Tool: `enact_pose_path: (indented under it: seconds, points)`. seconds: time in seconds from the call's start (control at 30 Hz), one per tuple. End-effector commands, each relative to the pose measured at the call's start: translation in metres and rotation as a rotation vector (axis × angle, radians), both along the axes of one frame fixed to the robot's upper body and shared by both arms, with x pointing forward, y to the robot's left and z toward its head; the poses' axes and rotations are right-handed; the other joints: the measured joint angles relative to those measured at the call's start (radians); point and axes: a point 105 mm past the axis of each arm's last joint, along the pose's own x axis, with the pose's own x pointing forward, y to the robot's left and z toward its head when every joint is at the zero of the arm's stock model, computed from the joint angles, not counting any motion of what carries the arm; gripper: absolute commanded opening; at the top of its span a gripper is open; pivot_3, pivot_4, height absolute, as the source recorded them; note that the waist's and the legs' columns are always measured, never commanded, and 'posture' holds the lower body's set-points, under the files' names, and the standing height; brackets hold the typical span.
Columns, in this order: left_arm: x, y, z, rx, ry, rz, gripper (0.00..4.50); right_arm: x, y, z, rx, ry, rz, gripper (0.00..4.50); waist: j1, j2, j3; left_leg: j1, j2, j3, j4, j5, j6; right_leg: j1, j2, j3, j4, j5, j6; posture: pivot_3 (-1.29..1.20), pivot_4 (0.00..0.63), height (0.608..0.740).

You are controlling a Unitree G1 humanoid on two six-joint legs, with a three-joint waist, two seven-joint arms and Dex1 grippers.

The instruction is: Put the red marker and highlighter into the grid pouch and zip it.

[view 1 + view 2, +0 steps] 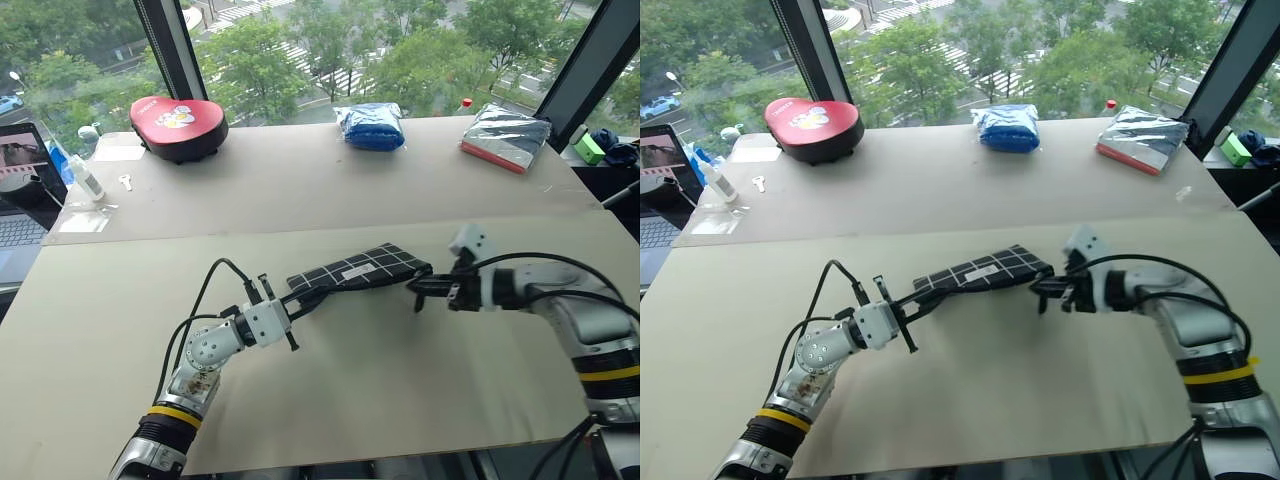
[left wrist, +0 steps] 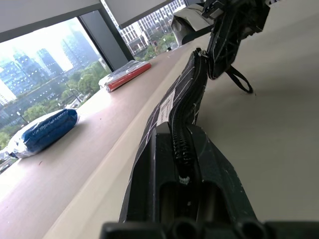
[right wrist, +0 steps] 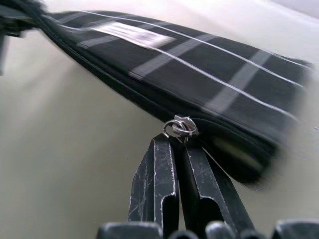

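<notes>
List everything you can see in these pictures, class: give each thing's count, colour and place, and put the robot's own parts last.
grid pouch: one, black with white lines, mid-table, held off the table between both hands.
heart-shaped case: one, red, far left.
bundle: one, blue, far middle.
packet: one, silver with red edge, far right.
key: one, pale, near the case.
laptop: one, at the left edge.
table: one, beige.
left hand: shut on the pouch's left end.
right hand: shut at the zipper pull, pouch's right end.
</notes>
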Motion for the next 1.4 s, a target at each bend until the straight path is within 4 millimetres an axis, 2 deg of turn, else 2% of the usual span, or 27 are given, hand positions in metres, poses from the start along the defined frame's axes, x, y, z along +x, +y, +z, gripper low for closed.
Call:
enact_pose_path:
  seconds: [0.03,0.17,0.3,0.33,0.37,0.47,0.57,0.67,0.77,0.9,1.1,1.3,1.4]
  points:
    - [0.002,0.006,0.008,-0.015,-0.027,0.017,0.00,0.011,-0.021,0.024,-0.007,-0.099,-0.075,0.13,0.001,0.000,0.000,0.000,0.000,0.000,0.000,0.000,0.000,0.000,0.000,0.000,0.000,0.000,0.000,0.00,0.150,0.740]
    - [0.002,0.005,0.008,-0.014,-0.028,0.011,0.00,0.014,-0.008,0.022,0.017,-0.129,-0.054,0.13,0.003,0.000,0.000,-0.001,0.000,0.000,0.000,0.000,0.000,0.000,0.000,0.000,0.000,0.000,0.000,0.00,0.150,0.740]
    - [0.003,0.003,0.009,-0.013,-0.032,0.005,0.00,0.012,0.005,0.021,0.068,-0.126,-0.013,1.34,0.003,0.000,0.000,-0.001,0.000,0.000,0.000,0.000,0.000,0.000,-0.001,0.000,0.000,0.000,0.000,0.00,0.150,0.740]
    - [0.003,0.003,0.009,-0.012,-0.033,0.004,0.00,0.012,0.006,0.020,0.077,-0.120,-0.019,1.83,0.003,0.000,0.000,-0.001,0.000,0.000,0.000,0.000,0.000,0.000,-0.001,0.000,0.000,0.000,0.000,0.00,0.150,0.740]
    - [0.003,0.003,0.009,-0.011,-0.033,0.002,0.00,0.008,0.006,0.020,0.099,-0.090,-0.006,2.01,0.003,0.000,0.000,-0.001,0.000,0.000,0.000,0.000,0.000,0.000,-0.001,0.000,0.000,0.000,0.000,0.00,0.150,0.740]
    - [0.002,0.003,0.009,-0.008,-0.034,-0.003,0.00,0.000,0.005,0.019,0.143,-0.025,0.004,3.04,0.003,0.000,0.000,-0.001,0.000,0.000,0.000,0.000,0.000,0.000,-0.001,0.000,0.000,0.000,0.000,0.00,0.150,0.740]
    - [0.001,0.003,0.009,-0.006,-0.034,-0.008,0.00,-0.014,0.002,0.026,0.173,0.002,0.061,3.04,0.006,0.000,0.000,-0.001,0.000,0.000,0.001,0.000,0.000,0.000,-0.001,0.000,0.000,0.000,0.000,0.00,0.150,0.740]
    - [-0.002,0.001,0.008,0.002,-0.032,-0.032,0.00,-0.019,-0.027,0.034,0.117,-0.024,0.008,3.04,0.009,0.000,0.000,-0.001,0.000,0.000,0.001,0.000,0.001,0.000,-0.001,0.000,-0.001,0.000,0.000,0.00,0.150,0.740]
    - [-0.013,-0.001,0.000,0.069,-0.036,-0.119,0.00,-0.027,-0.054,0.036,0.056,-0.037,-0.036,3.04,0.010,0.000,0.000,-0.001,0.000,0.000,0.001,-0.001,0.001,0.000,-0.001,0.000,-0.001,0.000,0.000,0.00,0.150,0.740]
    - [-0.019,0.005,-0.007,0.160,-0.067,-0.192,0.00,-0.032,-0.071,0.038,0.020,-0.051,-0.076,3.04,0.006,0.000,0.000,0.000,0.000,0.001,0.000,-0.001,0.001,0.000,-0.001,0.000,-0.001,0.000,0.000,0.00,0.150,0.740]
    - [-0.026,0.012,-0.009,0.224,-0.116,-0.296,0.00,-0.035,-0.070,0.039,0.034,-0.066,-0.092,3.04,0.004,0.000,0.000,0.000,0.000,0.002,0.000,-0.001,0.002,0.000,-0.001,0.000,0.000,0.000,0.000,0.00,0.150,0.740]
    - [-0.028,0.008,-0.005,0.219,-0.157,-0.373,0.00,-0.043,-0.058,0.042,0.112,-0.064,-0.068,3.04,0.007,0.000,0.000,-0.001,0.000,0.001,0.001,-0.001,0.002,0.000,-0.002,0.000,-0.001,0.000,0.000,0.00,0.150,0.740]
    - [-0.024,0.008,-0.011,0.230,-0.140,-0.392,0.00,-0.046,-0.050,0.036,0.115,-0.041,-0.042,3.04,0.007,0.000,0.000,-0.001,0.000,0.001,0.001,-0.001,0.002,0.000,-0.002,0.000,-0.001,0.000,0.000,0.00,0.150,0.740]
